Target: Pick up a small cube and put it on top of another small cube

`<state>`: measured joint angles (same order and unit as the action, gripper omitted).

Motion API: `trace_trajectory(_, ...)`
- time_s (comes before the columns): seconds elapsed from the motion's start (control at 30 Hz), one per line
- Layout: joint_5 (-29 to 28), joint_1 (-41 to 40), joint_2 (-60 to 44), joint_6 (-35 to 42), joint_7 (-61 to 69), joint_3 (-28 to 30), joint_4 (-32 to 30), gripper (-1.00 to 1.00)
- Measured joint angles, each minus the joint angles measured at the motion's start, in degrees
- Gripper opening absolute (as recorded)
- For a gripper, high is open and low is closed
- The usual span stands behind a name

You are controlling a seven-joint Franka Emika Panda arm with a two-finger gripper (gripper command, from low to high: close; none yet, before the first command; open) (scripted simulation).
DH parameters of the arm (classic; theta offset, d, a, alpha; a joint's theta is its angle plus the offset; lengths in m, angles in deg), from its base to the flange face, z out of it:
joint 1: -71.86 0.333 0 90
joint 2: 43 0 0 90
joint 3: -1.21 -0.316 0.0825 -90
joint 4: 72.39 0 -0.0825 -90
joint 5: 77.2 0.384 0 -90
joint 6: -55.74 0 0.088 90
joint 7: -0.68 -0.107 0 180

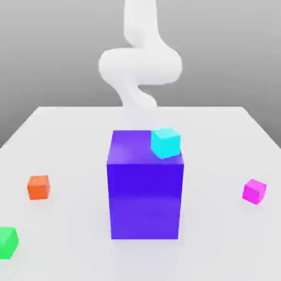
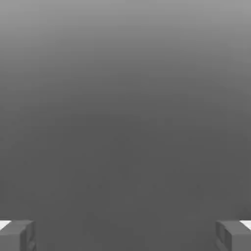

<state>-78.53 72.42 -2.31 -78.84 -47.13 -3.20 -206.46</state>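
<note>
Small cube [image 1: 254, 191] upright, equal-sided, on table [image 1: 66, 142].

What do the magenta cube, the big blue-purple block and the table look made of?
All are simulator renders, so any material is a guess. The magenta cube: flat, even colour, no grain or highlights, like matte plastic. The big blue-purple block: smooth, and its front shades lighter in a soft band, perhaps slightly glossy plastic. The table: plain white, textureless, with only faint shading under the objects, like a matte laminate.

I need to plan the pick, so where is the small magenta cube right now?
In the exterior view the magenta cube sits alone on the white table at the exterior view's right, apart from the big blue-purple block.
</note>
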Motion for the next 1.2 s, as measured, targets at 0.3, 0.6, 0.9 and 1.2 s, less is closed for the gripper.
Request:
trace_trajectory(0.3,-6.11,3.18,-19.03,-10.3,-8.19,-15.55,-8.39,0.0)
trace_trajectory(0.6,-12.96,10.97,-37.89,-20.29,-16.83,-27.25,-16.57,0.0)
trace_trajectory(0.9,-19.03,20.26,-52.21,-29.35,-23.71,-27.11,-20.42,0.0)
trace_trajectory(1.2,-33.6,32.5,-61.77,-35.59,-34.85,-11.79,-17.45,-1.0)
